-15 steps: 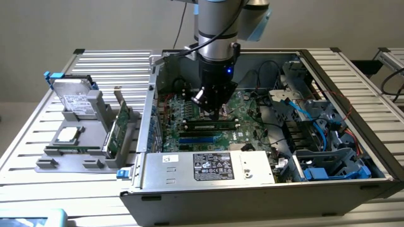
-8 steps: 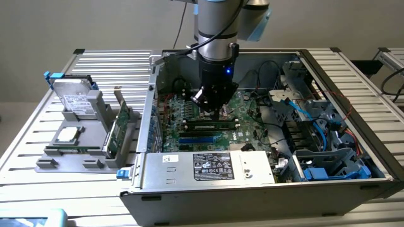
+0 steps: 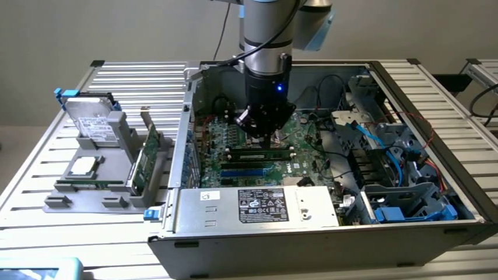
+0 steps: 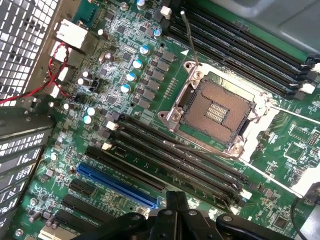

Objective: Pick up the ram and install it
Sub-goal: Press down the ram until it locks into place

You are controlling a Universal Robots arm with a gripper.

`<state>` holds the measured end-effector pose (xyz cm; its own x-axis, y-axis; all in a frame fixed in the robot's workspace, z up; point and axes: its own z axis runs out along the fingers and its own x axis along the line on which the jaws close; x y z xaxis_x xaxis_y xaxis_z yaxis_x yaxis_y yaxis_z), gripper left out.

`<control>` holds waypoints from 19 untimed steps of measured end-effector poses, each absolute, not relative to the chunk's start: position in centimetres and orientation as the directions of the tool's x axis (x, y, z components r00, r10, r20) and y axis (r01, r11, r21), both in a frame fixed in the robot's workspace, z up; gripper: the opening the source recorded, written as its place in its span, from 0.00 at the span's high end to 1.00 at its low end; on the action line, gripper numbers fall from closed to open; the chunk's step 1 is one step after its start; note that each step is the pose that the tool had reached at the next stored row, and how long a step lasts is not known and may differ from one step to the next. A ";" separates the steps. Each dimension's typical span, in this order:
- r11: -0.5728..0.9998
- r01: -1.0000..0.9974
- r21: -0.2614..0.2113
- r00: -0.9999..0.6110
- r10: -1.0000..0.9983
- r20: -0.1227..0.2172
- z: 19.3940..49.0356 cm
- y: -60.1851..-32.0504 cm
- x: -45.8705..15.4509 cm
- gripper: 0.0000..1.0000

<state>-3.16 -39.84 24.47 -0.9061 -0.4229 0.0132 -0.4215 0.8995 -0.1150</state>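
Observation:
The ram, a long green stick with black chips, lies along a memory slot of the motherboard inside the open computer case. My gripper hangs straight down just above the stick's middle, shut, with nothing visible between its fingers; whether it touches the stick I cannot tell. In the wrist view the shut gripper points over the black memory slots beside the blue slot. The bare processor socket sits beyond them, with another bank of slots past it.
A grey fixture at the exterior view's left holds a hard drive, a green expansion card and a square silver chip. The power supply, blue cables and the case walls hem in the board.

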 end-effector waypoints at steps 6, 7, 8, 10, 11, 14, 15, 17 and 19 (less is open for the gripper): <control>0.926 -0.359 -0.119 -0.932 -0.361 0.004 24.5 -39.8 -3.2 0.89; 0.930 -0.348 -0.120 -0.937 -0.350 0.002 24.5 -39.8 -3.2 0.89; 0.934 -0.338 -0.120 -0.940 -0.340 0.000 24.5 -39.8 -3.2 0.89; 0.941 -0.316 -0.121 -0.948 -0.319 -0.003 24.5 -39.8 -3.2 0.89; 0.945 -0.305 -0.122 -0.951 -0.308 -0.005 24.5 -39.8 -3.2 0.89; 0.955 -0.270 -0.123 -0.962 -0.274 -0.009 24.5 -39.8 -3.2 0.89; 0.958 -0.258 -0.123 -0.965 -0.261 -0.010 24.5 -39.8 -3.2 0.89; 0.965 -0.232 -0.124 -0.972 -0.235 -0.010 24.5 -39.8 -3.2 0.89; 0.970 -0.207 -0.124 -0.978 -0.210 -0.011 24.5 -39.8 -3.2 0.89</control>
